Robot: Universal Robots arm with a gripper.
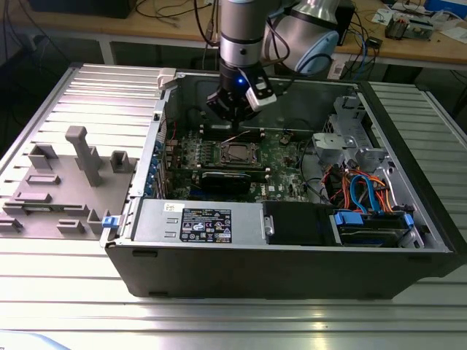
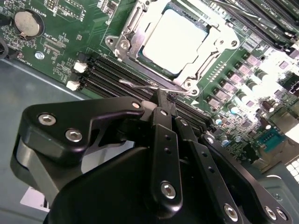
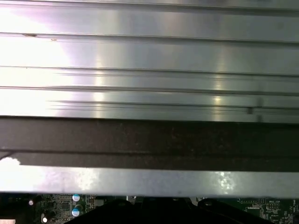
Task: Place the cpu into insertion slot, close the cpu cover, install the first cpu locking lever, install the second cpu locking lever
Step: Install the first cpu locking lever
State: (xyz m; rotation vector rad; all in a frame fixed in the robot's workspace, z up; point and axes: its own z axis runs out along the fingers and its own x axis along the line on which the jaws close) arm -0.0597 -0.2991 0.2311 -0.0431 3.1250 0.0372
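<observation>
Ribbed aluminium makes up the desk on which an open grey computer case lies on its side, with a grey fixture block resting toward the exterior view's left. Inside the case, the green motherboard covers the floor, a power supply with a label sits along the near wall, and blue and orange cables bunch toward the exterior view's right. The silver robot arm reaches down into the case from above, its black gripper hanging just behind the socket.

In the second wrist view the gripper has its black fingers drawn together, tips touching or nearly so, with nothing visibly between them. The tips hover just beside a thin wire locking lever that runs along the socket edge, next to the black memory slots. The insertion slot has its silver rim bolted to the board. The cpu cover lies folded down flat over it, and the pale cpu sits seated in the socket, its metal face showing through the cover's window. A round coin battery lies on the board well apart from the socket.
</observation>
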